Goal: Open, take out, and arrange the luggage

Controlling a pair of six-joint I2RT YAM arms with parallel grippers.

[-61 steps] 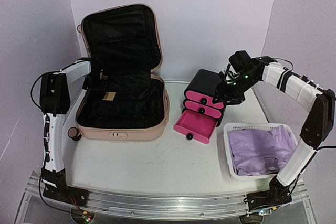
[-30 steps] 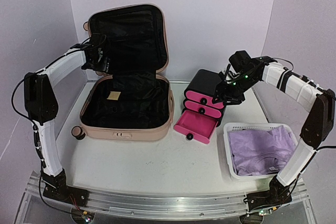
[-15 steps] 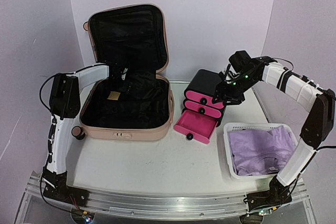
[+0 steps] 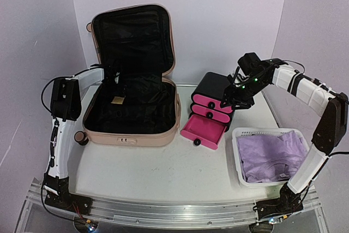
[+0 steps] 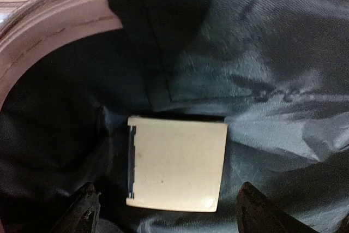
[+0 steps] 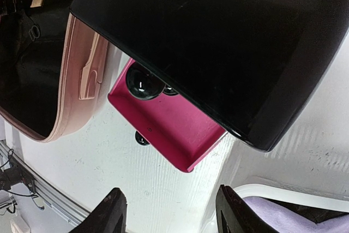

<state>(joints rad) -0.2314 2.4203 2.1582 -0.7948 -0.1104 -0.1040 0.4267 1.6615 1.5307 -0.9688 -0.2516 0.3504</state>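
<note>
The pale pink luggage (image 4: 131,135) lies open at the left, its lid (image 4: 133,39) upright against the back wall, black lining showing. A small cream square box (image 4: 115,100) lies inside on the lining; it also shows in the left wrist view (image 5: 175,163). My left gripper (image 4: 113,83) is open inside the case, just above the box, its fingertips (image 5: 84,211) either side of it, not touching. My right gripper (image 4: 235,97) is open and empty, hovering beside the black-and-pink drawer box (image 4: 211,97). The luggage rim shows in the right wrist view (image 6: 82,75).
The drawer box's bottom pink drawer (image 4: 202,130) is pulled open; it also shows in the right wrist view (image 6: 169,129). A white perforated basket (image 4: 240,159) holding lilac cloth (image 4: 272,154) sits at the front right. A luggage wheel (image 4: 77,138) sticks out at the left.
My left gripper has come down from the lid into the case and moved right, now over the cream box. The lid stays upright. The right arm has not moved.
</note>
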